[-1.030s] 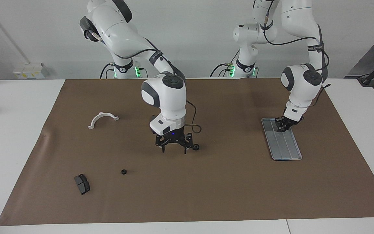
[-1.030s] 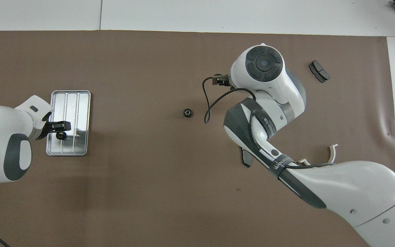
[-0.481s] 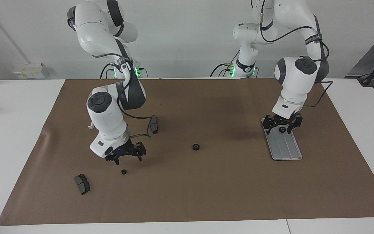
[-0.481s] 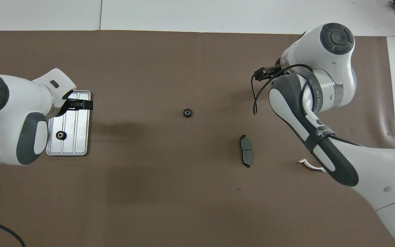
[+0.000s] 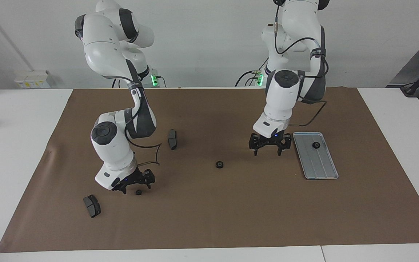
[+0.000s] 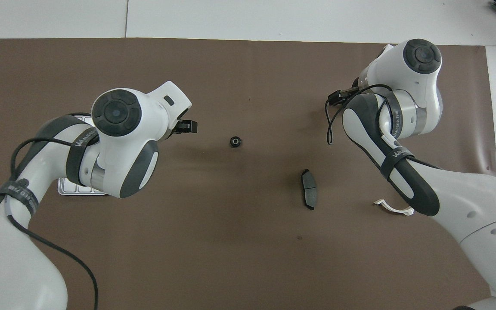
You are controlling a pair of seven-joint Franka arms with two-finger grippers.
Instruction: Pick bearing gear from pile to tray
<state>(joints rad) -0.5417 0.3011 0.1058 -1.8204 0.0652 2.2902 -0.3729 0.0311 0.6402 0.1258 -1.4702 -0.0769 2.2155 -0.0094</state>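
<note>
right gripper point(image 5: 132, 185) | jaws seen spread, low over mat, small gear point(image 5: 139, 192) just at its 4 o'clock in facing view | left gripper point(image 5: 267, 145) spread, empty; middle gear point(image 5: 219, 164) at its 8 o'clock | one gear point(image 5: 315, 145) lies in tray point(image 5: 322, 174)

Left gripper point(image 5: 267, 145) open, hanging low; right gripper point(image 5: 134, 183) open, lower

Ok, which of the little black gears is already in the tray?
The gear lying alone on the tray, at the left arm's end of the table. The other two gears lie on the brown mat: one mid-table, one beside the right hand.
</note>
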